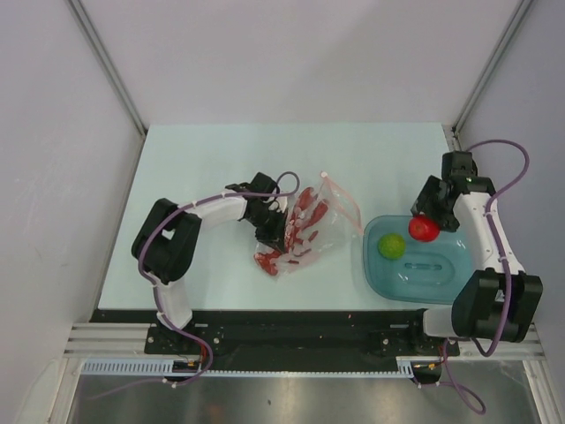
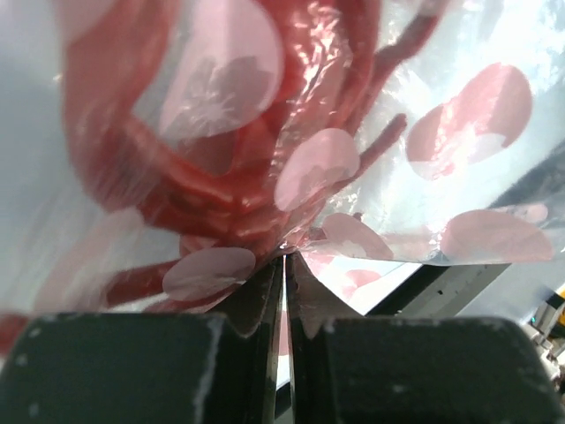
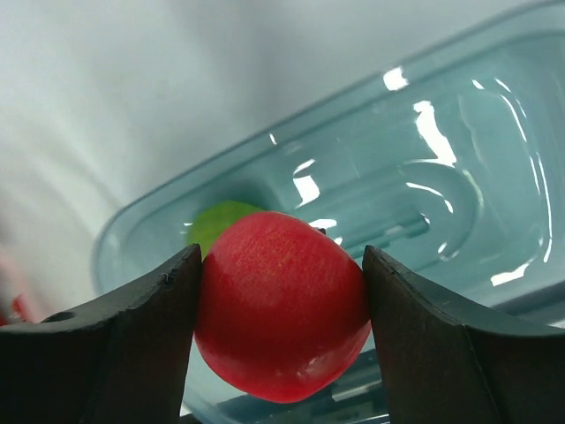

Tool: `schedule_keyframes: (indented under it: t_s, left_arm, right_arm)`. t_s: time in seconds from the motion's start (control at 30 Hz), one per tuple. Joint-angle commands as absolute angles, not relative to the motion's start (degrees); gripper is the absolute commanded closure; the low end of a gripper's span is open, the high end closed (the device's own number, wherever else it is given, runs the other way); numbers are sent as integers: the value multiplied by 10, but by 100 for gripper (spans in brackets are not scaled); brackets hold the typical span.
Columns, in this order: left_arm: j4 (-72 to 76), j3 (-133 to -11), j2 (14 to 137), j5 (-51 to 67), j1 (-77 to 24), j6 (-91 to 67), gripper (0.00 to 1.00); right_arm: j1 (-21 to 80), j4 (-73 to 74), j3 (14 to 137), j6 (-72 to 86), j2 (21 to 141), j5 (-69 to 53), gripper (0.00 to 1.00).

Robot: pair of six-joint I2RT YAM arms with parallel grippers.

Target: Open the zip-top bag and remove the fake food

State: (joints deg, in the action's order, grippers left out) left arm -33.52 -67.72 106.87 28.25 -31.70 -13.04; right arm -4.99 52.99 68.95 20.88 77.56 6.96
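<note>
On the near right side of the table, the teal tray holds the lime-green fruit at its left end. Just beyond it, your right gripper is clenched on the red fruit, held over the tray's far rim. The right wrist view shows both fingers pressed against the fruit's sides, with the green fruit and the tray behind. At mid-table, your left gripper pinches the zip-top bag, its fingers closed tight on a fold of clear plastic. The lobster sits inside the bag, pressed against the film. The bag's pinkish strip runs along its far right edge, away from your grip.
</note>
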Motion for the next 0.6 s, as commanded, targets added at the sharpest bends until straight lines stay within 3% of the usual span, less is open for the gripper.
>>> schedule_keyframes:
  t_s: [0.0,0.2,0.3,0.33,0.37,0.5,0.57]
  left_arm:
    - [-371,-663,1060,175,-294,-91,90]
    - [-391,-676,1035,134,-291,-67,86]
    - [-398,-680,1013,111,-291,-56,84]
    - [-399,-683,1006,106,-291,-55,83]
    - [-402,-685,999,99,-290,-55,81]
    - [-400,-694,951,121,-291,-66,57]
    - [-388,-696,917,162,-293,-76,52]
  right_arm:
    - [-85,512,647,223,766,89,69]
    - [-119,459,598,215,798,79,66]
    - [-122,443,578,207,818,81,56]
    - [-122,433,575,205,823,77,46]
    - [-122,432,572,206,826,72,43]
    - [-122,441,571,206,826,72,22]
    - [-120,452,582,206,824,76,14]
